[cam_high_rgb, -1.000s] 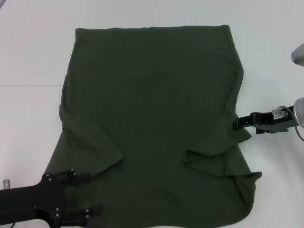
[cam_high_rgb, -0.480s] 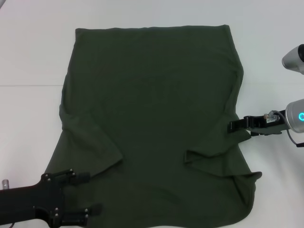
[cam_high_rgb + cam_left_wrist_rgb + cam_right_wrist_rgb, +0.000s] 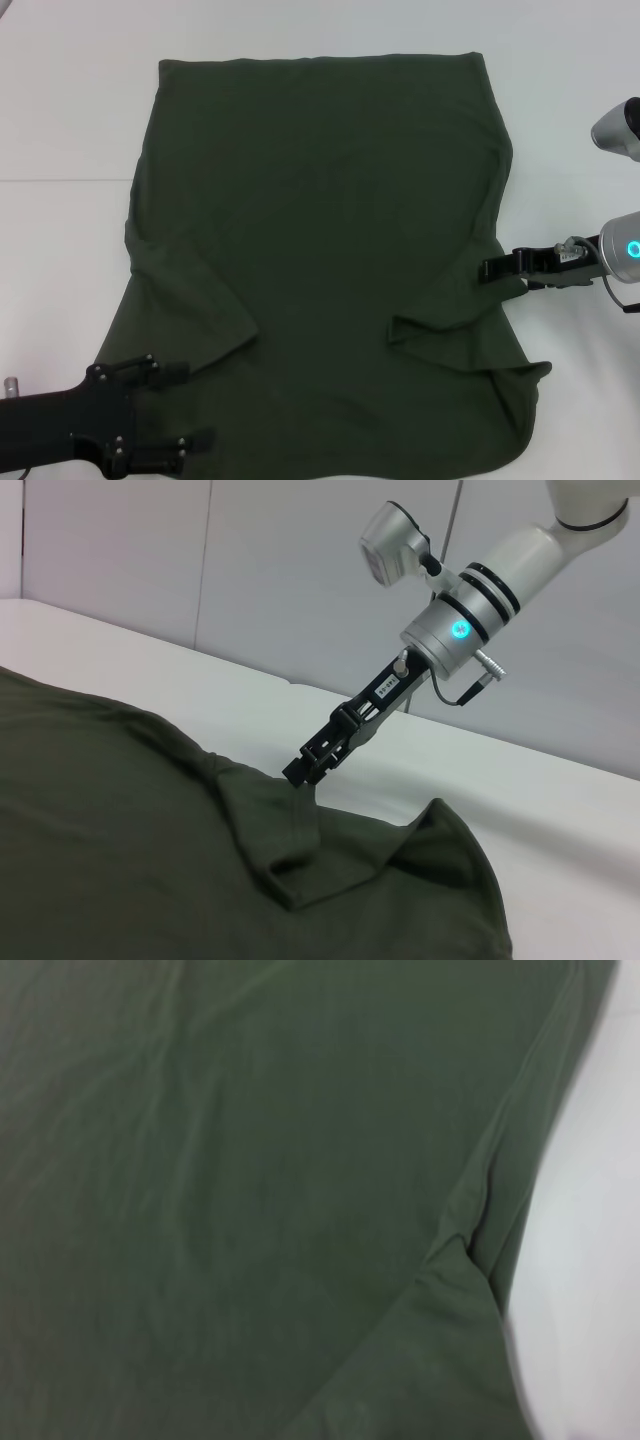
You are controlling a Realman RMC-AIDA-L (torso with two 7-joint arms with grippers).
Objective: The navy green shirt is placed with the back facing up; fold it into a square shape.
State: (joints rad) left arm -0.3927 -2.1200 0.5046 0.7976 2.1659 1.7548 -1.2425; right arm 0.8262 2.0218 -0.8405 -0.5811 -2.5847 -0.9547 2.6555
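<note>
White table [image 3: 70, 120], pale panelled wall [image 3: 200, 570].

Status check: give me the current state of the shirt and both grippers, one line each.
navy green shirt: spread flat on the table, both sleeves folded inward, not yet square.
right gripper: at the shirt's right edge, touching the fabric.
left gripper: open, over the near-left corner.

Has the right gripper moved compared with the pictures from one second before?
Yes. The right gripper moved slightly left and down in the head view, onto the right edge of the navy green shirt, which lies unchanged.
</note>
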